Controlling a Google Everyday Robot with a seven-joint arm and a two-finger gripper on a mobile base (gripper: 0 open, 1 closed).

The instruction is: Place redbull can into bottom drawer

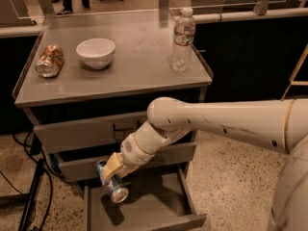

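The thick white robot arm point(216, 121) hung before the wide grey steel bottom drawer point(156, 205), which stood open. Over its left side the tan two-finger gripper point(110, 173) was closed around the slim blue-and-silver redbull can point(117, 192), tilted, above the floor.

Redbull can point(117, 192) held over the open bottom drawer point(155, 202).

The slim blue-and-silver can is tilted steeply, its shiny silver end pointing down and to the right, its blue body running up and left into the pincer point(112, 170), whose tan fingers are clamped across the can's middle. The can hangs over the left part of the bottom drawer, in front of the middle drawer's face, with a dark shadow on the floor below it. The bottom drawer, lowest of the grey steel stack, is pulled well out: a wide shallow tray with flat floor and low sides.
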